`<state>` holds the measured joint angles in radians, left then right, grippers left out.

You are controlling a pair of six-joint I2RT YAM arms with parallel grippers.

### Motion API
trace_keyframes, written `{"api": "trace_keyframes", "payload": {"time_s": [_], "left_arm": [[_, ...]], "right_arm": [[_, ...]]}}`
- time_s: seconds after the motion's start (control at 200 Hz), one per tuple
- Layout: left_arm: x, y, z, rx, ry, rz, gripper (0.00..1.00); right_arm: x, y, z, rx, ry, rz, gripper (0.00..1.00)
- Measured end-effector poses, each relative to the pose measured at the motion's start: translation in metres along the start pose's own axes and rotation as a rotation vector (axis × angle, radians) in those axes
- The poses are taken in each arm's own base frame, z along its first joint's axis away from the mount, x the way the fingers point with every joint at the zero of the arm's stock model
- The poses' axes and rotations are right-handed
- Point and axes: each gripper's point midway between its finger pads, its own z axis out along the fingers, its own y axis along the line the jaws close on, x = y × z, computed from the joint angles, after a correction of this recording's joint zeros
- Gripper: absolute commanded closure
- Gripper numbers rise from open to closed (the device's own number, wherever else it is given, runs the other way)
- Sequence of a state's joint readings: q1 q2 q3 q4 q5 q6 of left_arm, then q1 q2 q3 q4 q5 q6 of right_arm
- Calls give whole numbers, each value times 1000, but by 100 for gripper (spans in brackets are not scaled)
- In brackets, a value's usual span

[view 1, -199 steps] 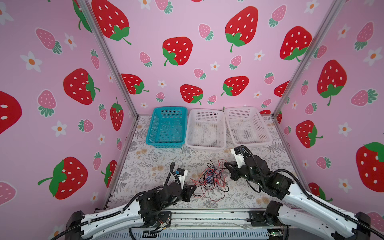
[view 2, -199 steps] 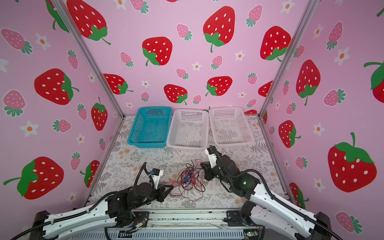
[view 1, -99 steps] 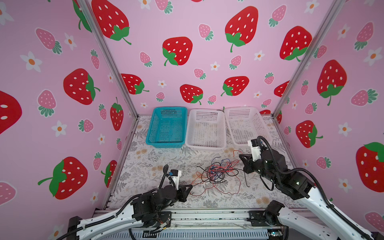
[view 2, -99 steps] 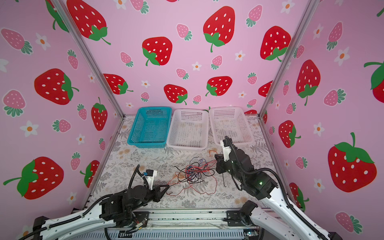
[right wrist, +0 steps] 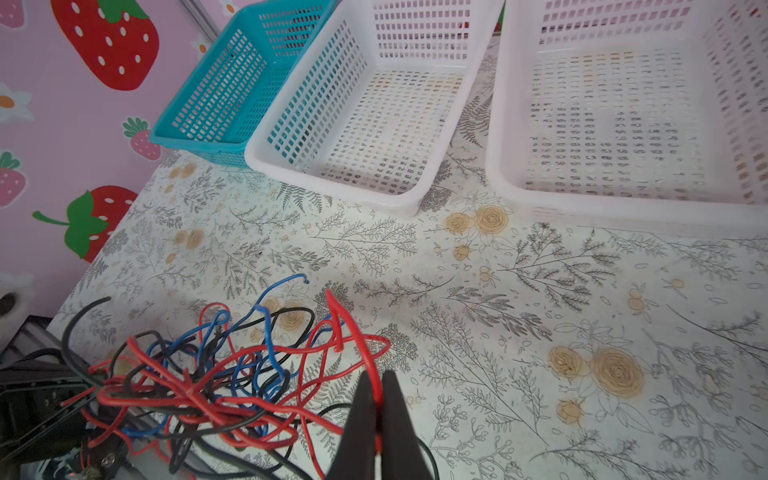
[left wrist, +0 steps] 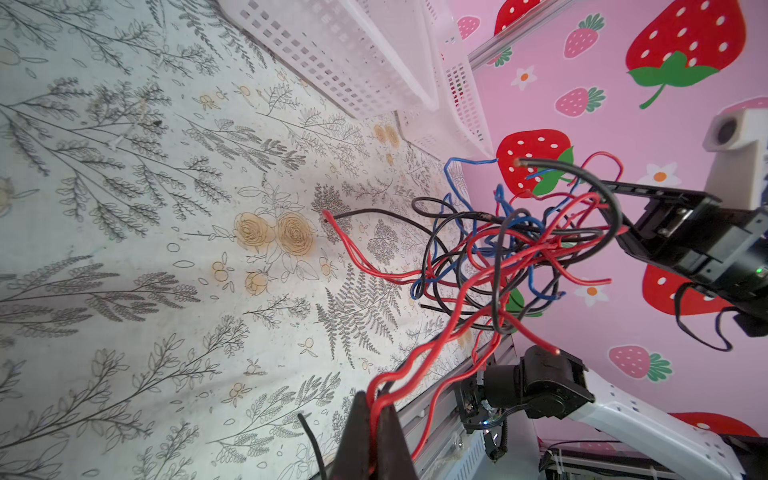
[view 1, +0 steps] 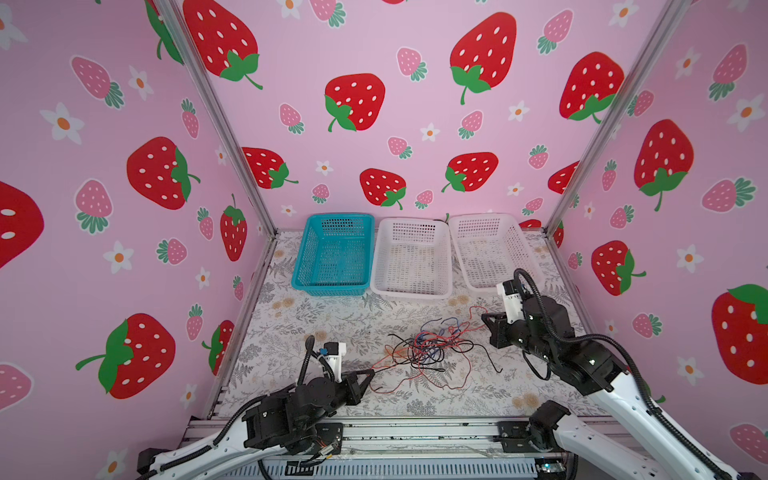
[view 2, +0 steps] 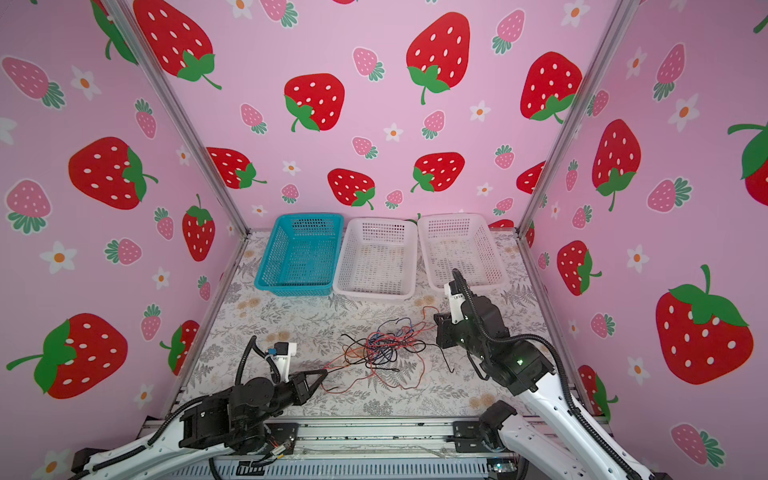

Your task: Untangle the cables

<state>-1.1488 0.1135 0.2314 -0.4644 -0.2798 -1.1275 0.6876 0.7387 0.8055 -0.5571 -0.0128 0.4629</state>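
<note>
On the table (view 1: 316,320), near centre: cables (view 1: 428,353) knotted between both grippers.
Left gripper (left wrist: 375,413) is clamped on red cables, right gripper (right wrist: 377,386) on one red cable; if we pull apart from here the knot may cinch tighter; a cable could slip out, or the whole bundle drag.

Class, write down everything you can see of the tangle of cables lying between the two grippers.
The cables are thin, flexible wires in red, black and blue, seemingly plastic-coated. They are knotted into one loose clump near the middle of the floral tabletop. Loose ends curl outward, some trailing on the surface. The left gripper is shut on red strands at one side and the right gripper on a red strand at the other, stretching the clump between them.
</note>
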Motion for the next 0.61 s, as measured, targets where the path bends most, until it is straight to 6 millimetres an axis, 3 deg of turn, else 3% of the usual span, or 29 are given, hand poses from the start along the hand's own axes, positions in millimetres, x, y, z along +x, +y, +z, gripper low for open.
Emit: {"api": "trace_keyframes", "payload": {"time_s": [0.135,0.31,0.455,0.605], "left_arm": [[4,21,5,-99,7,28,100],[15,37,16,-209,63,95,100],[16,32,25,-229,83,131,100],[12,17,29,-200,85,150,100]], "right_arm": [[16,4,14,-66,42,-21,66],[31,39,23,-232,74,-79,55],[50,77,24,-377,91,-153,54],[83,115,41,-431,162,-260,54]]}}
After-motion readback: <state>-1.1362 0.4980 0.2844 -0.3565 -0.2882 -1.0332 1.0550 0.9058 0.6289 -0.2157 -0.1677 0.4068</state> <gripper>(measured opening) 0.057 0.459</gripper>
